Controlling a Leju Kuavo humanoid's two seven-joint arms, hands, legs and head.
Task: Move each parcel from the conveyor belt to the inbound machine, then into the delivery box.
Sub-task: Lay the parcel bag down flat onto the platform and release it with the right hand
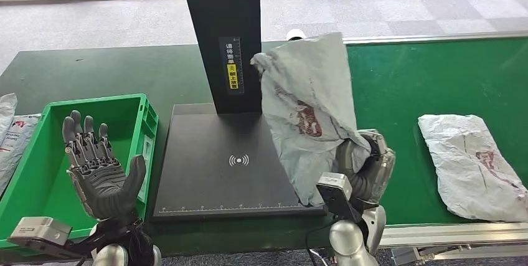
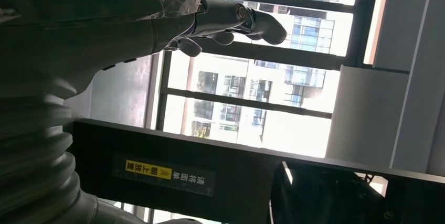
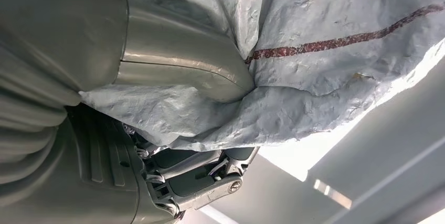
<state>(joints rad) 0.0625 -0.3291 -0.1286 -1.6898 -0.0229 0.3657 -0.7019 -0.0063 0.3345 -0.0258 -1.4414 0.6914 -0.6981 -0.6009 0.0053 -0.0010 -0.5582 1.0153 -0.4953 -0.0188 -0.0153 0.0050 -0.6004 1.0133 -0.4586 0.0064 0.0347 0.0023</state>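
My right hand (image 1: 367, 166) grips a grey plastic parcel (image 1: 308, 101) with red print by its lower end and holds it upright over the right edge of the black inbound machine platform (image 1: 212, 166). Close up, the thumb (image 3: 183, 61) presses into the crumpled bag (image 3: 325, 56). My left hand (image 1: 99, 166) is raised with palm up and fingers spread, holding nothing, above the green delivery box (image 1: 140, 123). From the left wrist its fingers (image 2: 246, 19) point toward windows. A second grey parcel (image 1: 470, 163) lies flat on the green conveyor belt (image 1: 405, 85) at the right.
The machine's black upright column (image 1: 224, 35) with a yellow label stands behind the platform. More bagged parcels (image 1: 9, 129) lie left of the green box. The belt's metal edge (image 1: 448, 232) runs along the front right.
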